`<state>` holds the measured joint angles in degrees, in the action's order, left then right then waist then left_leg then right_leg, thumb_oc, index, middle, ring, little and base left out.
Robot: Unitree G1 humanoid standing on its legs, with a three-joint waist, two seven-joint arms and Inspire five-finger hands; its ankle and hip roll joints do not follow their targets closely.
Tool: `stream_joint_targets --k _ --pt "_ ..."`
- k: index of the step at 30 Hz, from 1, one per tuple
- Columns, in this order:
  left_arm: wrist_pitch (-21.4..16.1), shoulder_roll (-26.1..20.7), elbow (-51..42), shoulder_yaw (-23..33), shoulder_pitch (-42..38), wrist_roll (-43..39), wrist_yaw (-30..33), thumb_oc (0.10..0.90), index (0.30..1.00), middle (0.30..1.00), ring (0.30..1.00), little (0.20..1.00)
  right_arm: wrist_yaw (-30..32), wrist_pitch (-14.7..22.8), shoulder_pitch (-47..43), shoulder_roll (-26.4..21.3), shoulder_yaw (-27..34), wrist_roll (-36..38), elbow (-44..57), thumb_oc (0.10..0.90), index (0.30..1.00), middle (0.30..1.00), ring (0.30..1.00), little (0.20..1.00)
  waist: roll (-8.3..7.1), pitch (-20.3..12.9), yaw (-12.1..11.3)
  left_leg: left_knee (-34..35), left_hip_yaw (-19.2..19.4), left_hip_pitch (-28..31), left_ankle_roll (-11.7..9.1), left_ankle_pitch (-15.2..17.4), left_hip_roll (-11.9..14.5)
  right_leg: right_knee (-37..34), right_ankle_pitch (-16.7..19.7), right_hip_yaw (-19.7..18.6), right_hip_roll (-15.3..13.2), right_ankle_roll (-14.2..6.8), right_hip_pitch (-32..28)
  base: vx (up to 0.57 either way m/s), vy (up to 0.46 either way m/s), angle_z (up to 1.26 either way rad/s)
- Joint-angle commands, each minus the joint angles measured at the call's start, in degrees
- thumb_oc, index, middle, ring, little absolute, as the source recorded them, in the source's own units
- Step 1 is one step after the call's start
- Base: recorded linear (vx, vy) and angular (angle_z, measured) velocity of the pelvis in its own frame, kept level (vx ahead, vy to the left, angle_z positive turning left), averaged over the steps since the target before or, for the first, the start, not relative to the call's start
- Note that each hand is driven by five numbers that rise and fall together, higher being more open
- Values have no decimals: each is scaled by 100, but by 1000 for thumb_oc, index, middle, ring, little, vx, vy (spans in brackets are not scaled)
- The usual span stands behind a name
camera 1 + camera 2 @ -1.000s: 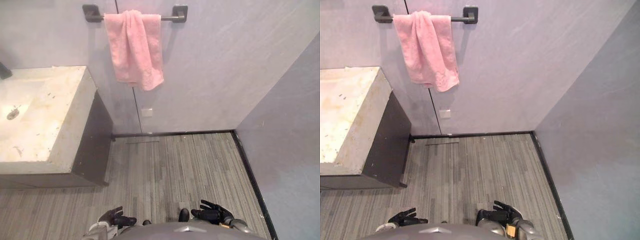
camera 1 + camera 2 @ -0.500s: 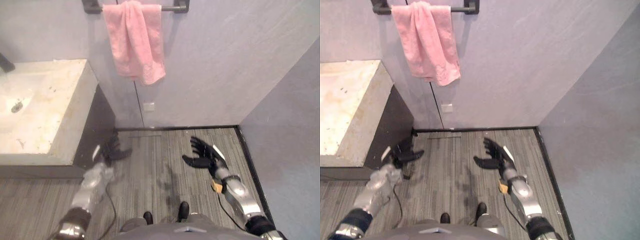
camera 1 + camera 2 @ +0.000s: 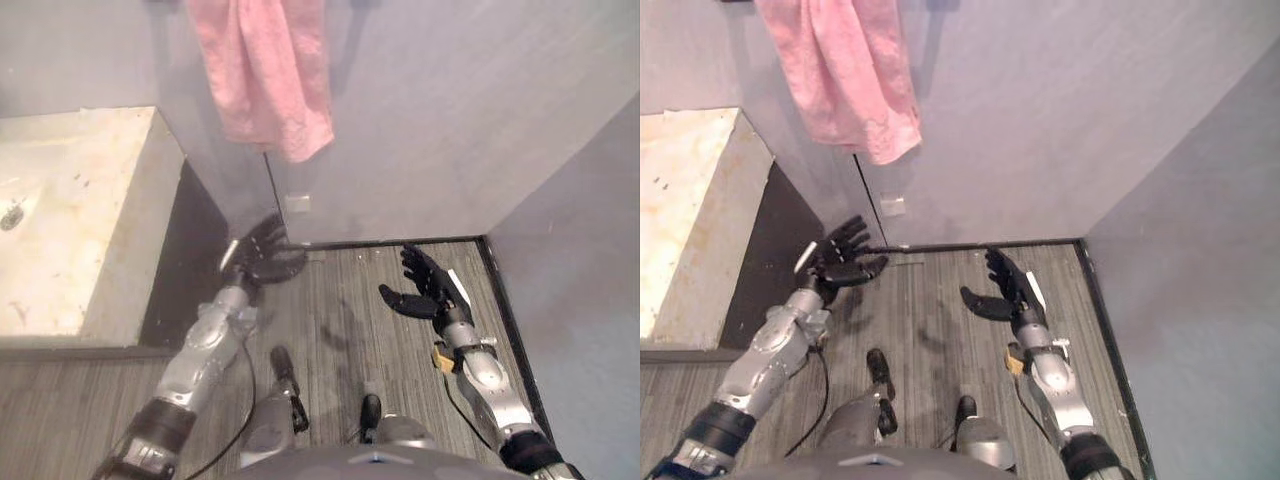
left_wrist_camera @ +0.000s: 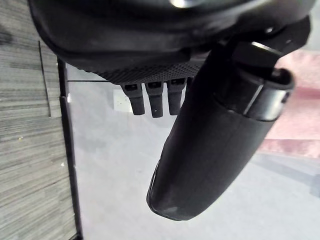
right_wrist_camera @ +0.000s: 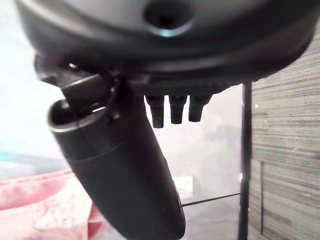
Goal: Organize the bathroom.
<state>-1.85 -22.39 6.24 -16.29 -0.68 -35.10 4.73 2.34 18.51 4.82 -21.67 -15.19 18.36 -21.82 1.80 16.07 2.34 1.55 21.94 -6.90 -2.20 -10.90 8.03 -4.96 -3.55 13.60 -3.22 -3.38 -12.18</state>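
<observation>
A pink towel hangs in folds on the grey wall, above the floor and to the right of the sink counter. My left hand is raised in front of the counter's dark side, below the towel, open with its fingers spread and nothing in it. My right hand is lifted over the striped floor to the right, also open and holding nothing. The towel's pink edge shows past the left hand in the left wrist view, and the towel shows again in the right wrist view.
A pale stone sink counter with a dark cabinet side stands at the left. Grey walls meet in a corner at the right. A small white wall plate sits low on the wall. Grey striped flooring runs between counter and right wall.
Both arms have risen further toward the wall; the left hand moved up and right, close under the towel. The camera has shifted, so the towel bar is out of the picture.
</observation>
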Motion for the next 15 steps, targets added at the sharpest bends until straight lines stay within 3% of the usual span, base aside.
stream_joint_targets --k 1,3,5,6,7,8,10,12,13,14,15 --pt "-624 -188 -502 219 -20 282 -303 800 900 900 900 900 -139 815 -186 -240 4 16 448 800 900 900 900 900 179 -571 1 83 71 -9 -546 -466 182 881 -704 339 493 -106 -195 467 115 -27" --pt "-547 -298 -584 207 49 387 -553 800 900 900 900 900 18 837 -205 -177 -95 42 392 800 900 900 900 900 108 -686 -23 147 -110 229 -254 49 -87 1373 -802 37 376 -302 -226 529 152 -15" --pt "-510 -288 -591 189 71 408 -557 800 900 900 900 900 108 822 -213 -154 -114 101 419 800 900 900 900 900 97 -758 -40 211 -198 296 -138 193 -170 1674 -597 -109 325 -455 -143 292 111 -11" --pt "-562 -358 -557 150 52 311 -535 800 900 900 900 900 246 866 -205 -111 -83 70 503 800 900 900 900 900 111 -827 -9 311 -360 443 11 353 -280 2472 -245 -226 172 -719 142 275 111 -15" --pt "-559 -371 -536 133 39 208 -549 800 900 900 900 900 287 882 -201 -105 -63 66 548 800 900 900 900 900 125 -848 -5 335 -403 472 46 384 -292 2730 -143 -246 117 -800 270 357 148 -4" --pt "-583 -372 -492 81 3 256 -503 800 900 900 900 900 435 972 -179 -48 -24 -12 621 800 900 900 900 900 150 -862 12 345 -491 563 162 496 -339 3639 44 -221 -122 -985 597 198 82 5" --pt "-613 -430 -490 -14 -82 416 -362 800 900 900 900 900 681 1055 -251 -47 -35 -86 696 800 900 900 900 900 233 -862 6 345 -627 662 214 588 -331 4068 178 -204 -248 -947 1030 187 22 7" --pt "-558 -409 -547 -84 -156 235 -184 800 900 900 900 900 920 1109 -434 -45 -93 -196 846 800 900 900 900 900 213 -839 -22 345 -811 728 177 618 -427 3640 149 -52 -393 -865 1238 175 -86 18" --pt "-554 -392 -605 -71 -155 171 -128 800 900 900 900 900 974 1085 -462 -25 -111 -293 1005 800 900 900 900 900 190 -822 -14 345 -860 772 143 643 -463 3256 96 127 -465 -836 1148 182 -180 33" --pt "-589 -372 -691 -27 -131 137 -114 800 900 900 900 900 1029 1133 -494 -70 -118 -472 1259 800 900 900 900 900 158 -790 25 345 -909 906 57 656 -501 2407 161 298 -503 -779 1174 153 -178 28" --pt "-589 -370 -724 -14 -121 145 -74 800 900 900 900 900 1032 1186 -494 -90 -114 -512 1325 800 900 900 900 900 159 -773 45 345 -924 947 31 661 -497 2205 151 346 -496 -762 1164 148 -224 30"
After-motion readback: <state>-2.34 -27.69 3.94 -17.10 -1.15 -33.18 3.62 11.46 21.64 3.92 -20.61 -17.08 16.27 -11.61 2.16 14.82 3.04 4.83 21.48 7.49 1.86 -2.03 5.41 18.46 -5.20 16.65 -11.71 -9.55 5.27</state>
